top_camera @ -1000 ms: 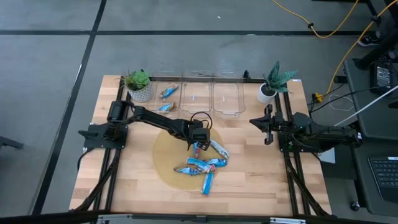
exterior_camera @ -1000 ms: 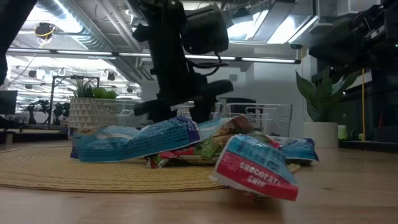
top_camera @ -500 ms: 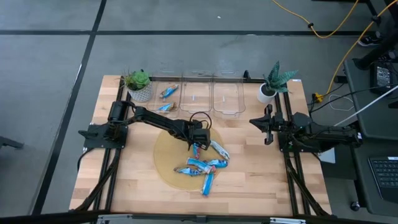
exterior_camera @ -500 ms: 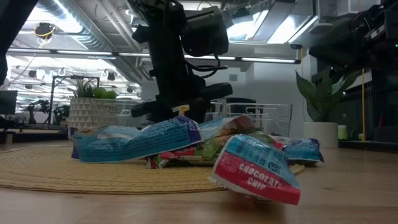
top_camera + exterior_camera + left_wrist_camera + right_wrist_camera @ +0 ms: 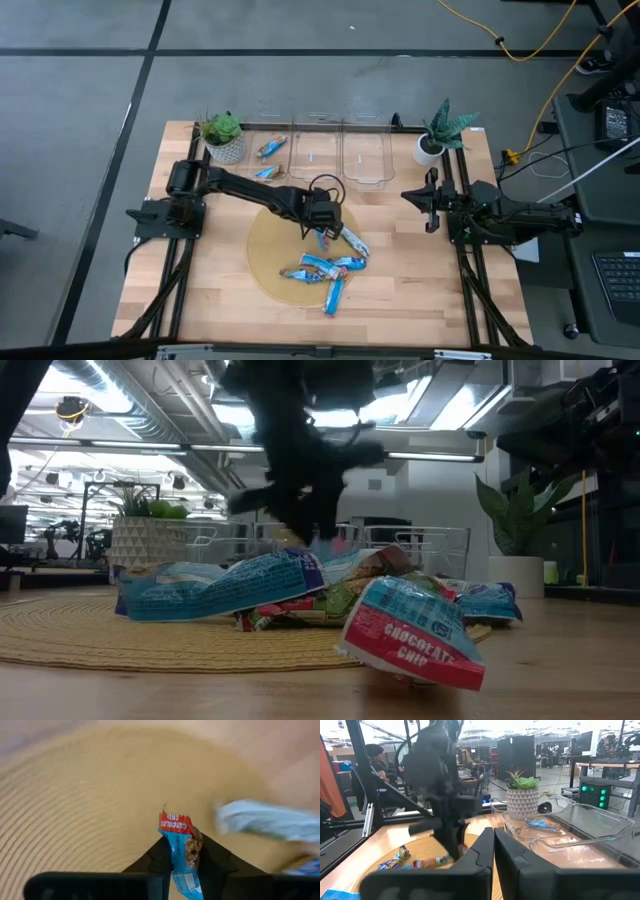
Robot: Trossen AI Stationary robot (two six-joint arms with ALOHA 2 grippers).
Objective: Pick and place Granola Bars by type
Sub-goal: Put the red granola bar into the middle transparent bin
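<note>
Several Granola Bars in blue wrappers lie in a pile [image 5: 330, 268] on a round woven mat [image 5: 268, 255] at the table's middle; in the low view a blue one [image 5: 220, 585] and a red-ended one [image 5: 410, 630] lie nearest. My left gripper [image 5: 322, 232] hangs over the pile's far edge, shut on one blue bar with a red end [image 5: 175, 825]. Two more bars [image 5: 270, 148] lie in the leftmost clear bin. My right gripper [image 5: 431, 203] waits shut at the table's right side. My left gripper pinches the bar between its two fingers, across its width near its red end. The fingers come from above, pointing down. The bar's red end [image 5: 174, 822] sticks out below the fingertips toward the mat.
Three clear bins [image 5: 318, 150] stand in a row at the far edge, between a potted plant [image 5: 222, 135] at the left and another [image 5: 440, 130] at the right. Bare wood lies on both sides of the mat. A person [image 5: 375, 757] sits beyond the table.
My left gripper has shut on the red-ended bar at the pile's far edge and has started upward with it; the low view shows the arm blurred and higher. The rest of the pile has barely stirred.
</note>
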